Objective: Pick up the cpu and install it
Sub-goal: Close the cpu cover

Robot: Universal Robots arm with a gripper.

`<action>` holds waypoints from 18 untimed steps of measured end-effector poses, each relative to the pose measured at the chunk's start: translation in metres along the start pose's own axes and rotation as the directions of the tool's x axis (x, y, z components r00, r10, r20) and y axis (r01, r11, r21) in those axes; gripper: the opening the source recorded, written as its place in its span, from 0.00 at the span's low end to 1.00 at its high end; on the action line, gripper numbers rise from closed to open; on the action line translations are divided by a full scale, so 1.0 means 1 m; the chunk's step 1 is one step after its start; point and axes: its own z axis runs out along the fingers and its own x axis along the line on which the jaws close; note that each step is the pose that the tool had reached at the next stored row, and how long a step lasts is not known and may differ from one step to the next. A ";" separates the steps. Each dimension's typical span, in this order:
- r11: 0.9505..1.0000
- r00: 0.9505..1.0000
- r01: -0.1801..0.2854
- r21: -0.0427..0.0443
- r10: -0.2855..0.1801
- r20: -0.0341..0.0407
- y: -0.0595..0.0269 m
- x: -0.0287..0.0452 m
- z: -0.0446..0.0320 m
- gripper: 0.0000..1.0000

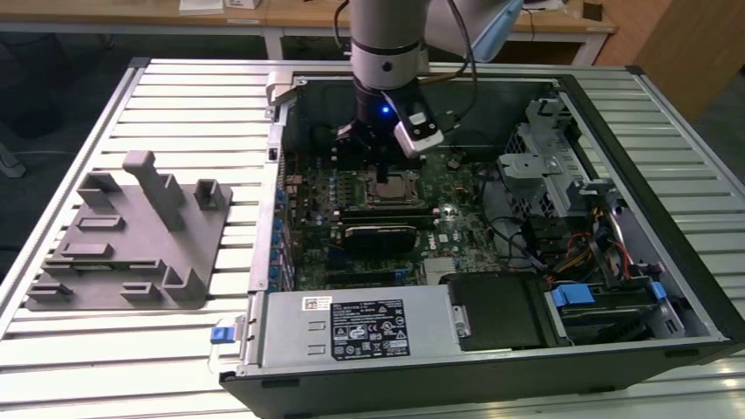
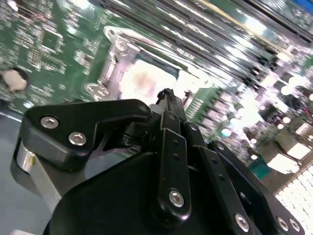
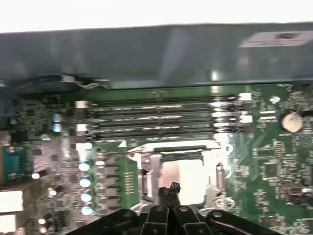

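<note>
The cpu (image 1: 397, 185) lies flat in its socket on the green motherboard (image 1: 466, 236) inside the open computer case. In both wrist views it is a pale silver square (image 3: 190, 177) (image 2: 146, 81) framed by the metal socket bracket. My gripper (image 1: 375, 138) hangs just above the socket's edge. Its black fingers meet at a narrow tip (image 3: 169, 188) (image 2: 166, 95) with nothing between them, so it is shut. That tip overlaps the near edge of the cpu in both wrist views; I cannot tell whether it touches.
A grey plastic fixture tray (image 1: 128, 244) sits on the slatted table at the exterior view's left. A black heatsink block (image 1: 379, 234) lies below the socket. Memory slots (image 3: 161, 117) run beside it. The power supply (image 1: 349, 327) and drive cage (image 1: 547, 166) crowd the case.
</note>
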 end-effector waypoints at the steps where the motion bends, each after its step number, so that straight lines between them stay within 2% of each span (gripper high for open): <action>1: 1.000 1.000 0.000 0.001 0.000 0.000 0.0002 -0.0036 0.0002 0.11; 5: 1.000 1.000 0.000 0.003 0.000 0.000 0.0012 -0.0181 0.0009 0.11; 7: 1.000 1.000 0.000 0.003 0.000 0.000 0.0015 -0.0226 0.0012 0.11; 13: 1.000 1.000 0.000 0.004 0.000 0.000 0.0015 -0.0232 -0.0030 0.11; 18: 1.000 1.000 0.000 0.003 0.000 0.000 0.0015 -0.0232 -0.0033 0.11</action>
